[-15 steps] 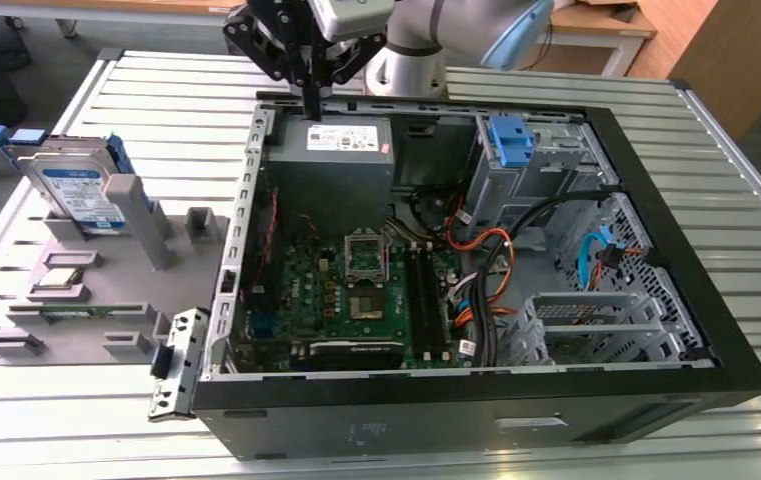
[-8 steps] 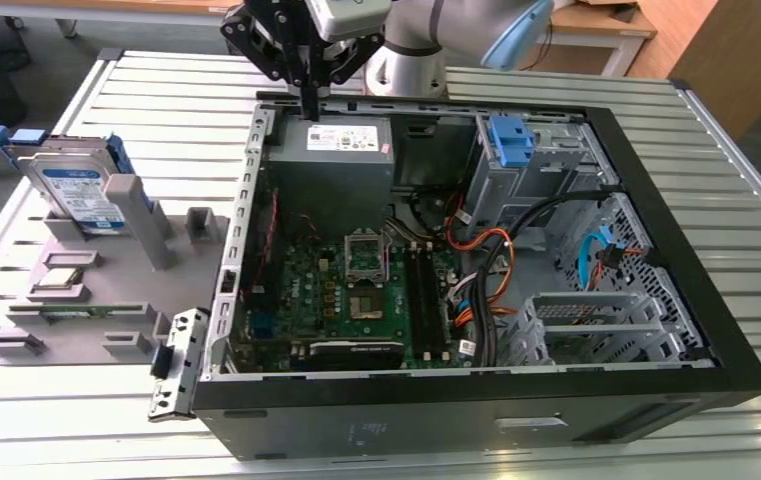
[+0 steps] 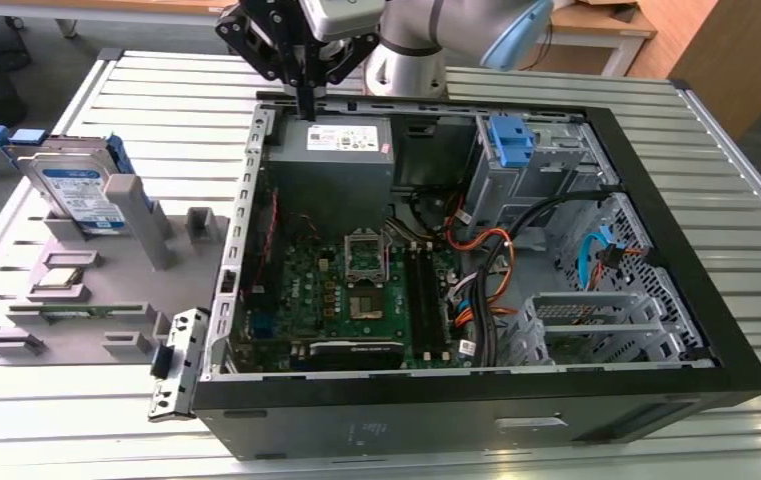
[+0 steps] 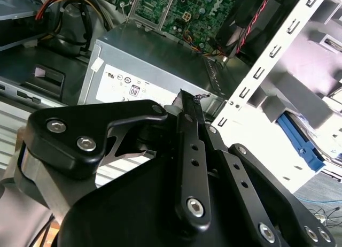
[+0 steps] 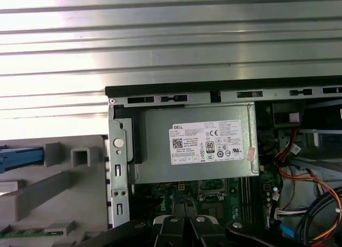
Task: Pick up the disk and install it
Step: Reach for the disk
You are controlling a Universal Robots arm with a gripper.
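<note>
Claw [image 3: 307,108] hangs over the rear edge of the open computer case [image 3: 700,340], tips pinched together with nothing between them, just above the grey power supply [image 3: 340,140]. That box also lies beneath the arm in both wrist views.

You will find the disk [image 3: 76,190] well apart from the claw. It stands on edge in a slot of the grey rack [image 3: 113,300] at the exterior view's left, label facing out, blue rails on its sides. Judgement: stored upright like this, its upper edges are free for a pinch from above.

Case lies on its side with the panel off, so the motherboard [image 3: 353,290] and the blue bracket [image 3: 510,140] face upward. Pick-up not yet begun.

Table [image 3: 167,100] is ribbed metal slats, bright with glare. Wooden furniture [image 3: 740,50] stands beyond it, with grey floor around.
</note>
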